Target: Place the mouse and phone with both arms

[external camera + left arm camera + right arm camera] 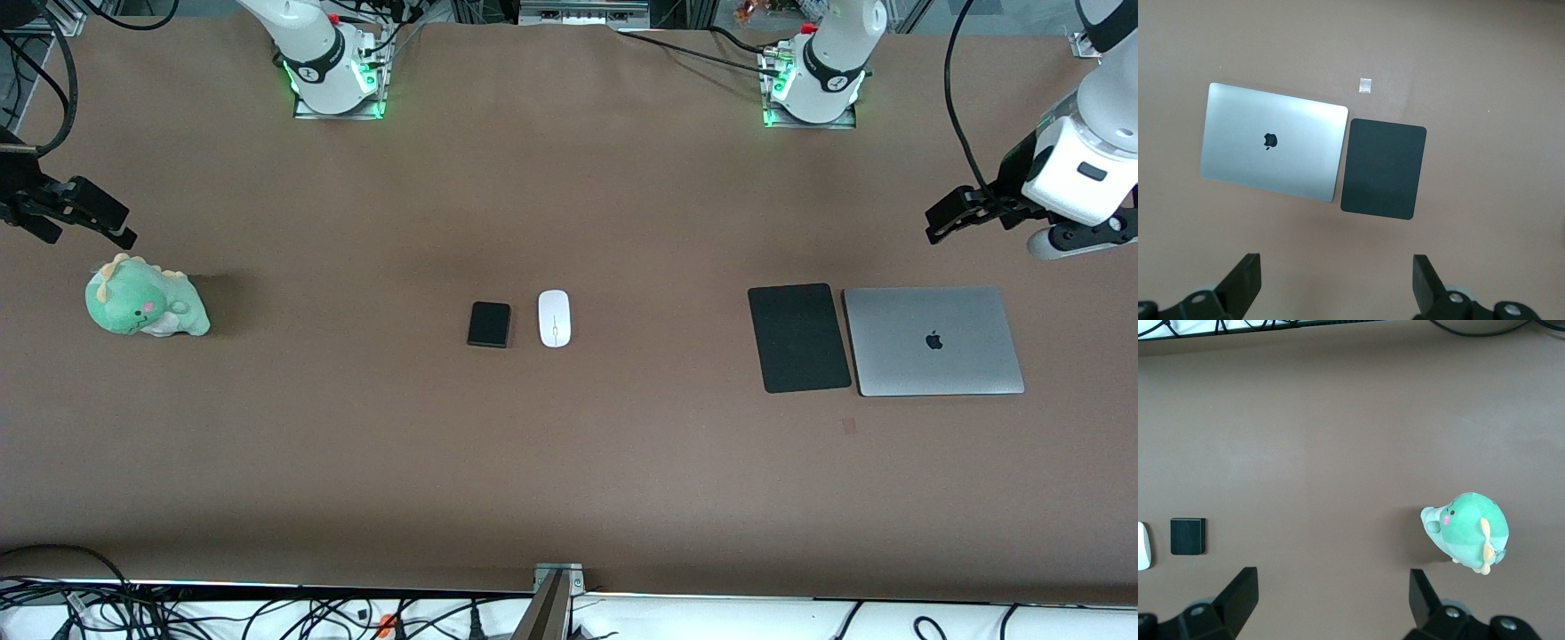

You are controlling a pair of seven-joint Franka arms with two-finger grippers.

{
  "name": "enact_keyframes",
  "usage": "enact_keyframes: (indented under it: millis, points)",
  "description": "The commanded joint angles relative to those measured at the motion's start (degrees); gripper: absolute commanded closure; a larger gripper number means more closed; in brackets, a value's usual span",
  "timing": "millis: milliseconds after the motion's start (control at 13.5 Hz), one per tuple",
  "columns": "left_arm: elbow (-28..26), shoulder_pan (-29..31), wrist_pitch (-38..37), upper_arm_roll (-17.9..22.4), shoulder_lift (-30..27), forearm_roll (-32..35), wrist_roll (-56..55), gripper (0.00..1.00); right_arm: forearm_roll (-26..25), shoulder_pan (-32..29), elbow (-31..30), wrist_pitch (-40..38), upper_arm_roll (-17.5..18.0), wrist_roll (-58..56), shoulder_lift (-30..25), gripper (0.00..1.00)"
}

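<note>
The white mouse [554, 318] and the small black phone [489, 324] lie side by side at the middle of the table, the phone toward the right arm's end. Both also show in the right wrist view: the phone [1188, 536] in full, the mouse [1143, 545] cut by the edge. My right gripper [93, 233] hangs open and empty over the table's end by the plush toy; its fingers [1238, 590] stand wide over bare table. My left gripper [932, 227] hangs open and empty above the table just beside the laptop, fingers [1245, 277] wide apart.
A flat black mat [798, 338] and a closed silver laptop [933, 340] lie side by side toward the left arm's end. A green plush dinosaur [142, 302] sits at the right arm's end. A small tape patch [849, 426] lies nearer the camera than the mat.
</note>
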Motion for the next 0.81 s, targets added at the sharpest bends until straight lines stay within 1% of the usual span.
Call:
enact_keyframes:
  millis: [0, 222, 591, 739]
  points:
    - [1.18, 0.43, -2.12, -0.58, 0.19, 0.24, 3.22, 0.00, -0.25, 0.26, 0.86, -1.26, -0.09, -0.34, -0.30, 0.00]
    - [2.58, 0.52, -2.92, 0.03, 0.54, 0.24, 3.52, 0.00, -0.25, 0.26, 0.86, -1.26, -0.09, -0.34, -0.30, 0.00]
    - [2.76, 0.61, -3.18, 0.03, 0.98, 0.07, 4.92, 0.00, 0.02, 0.26, 0.60, -1.26, 0.18, -0.08, -0.04, 0.00]
    - [2.76, -0.09, -3.44, -0.67, 1.24, 0.24, 4.75, 0.00, 0.02, 0.26, 0.34, -1.43, 0.88, 0.18, 0.13, 0.00]
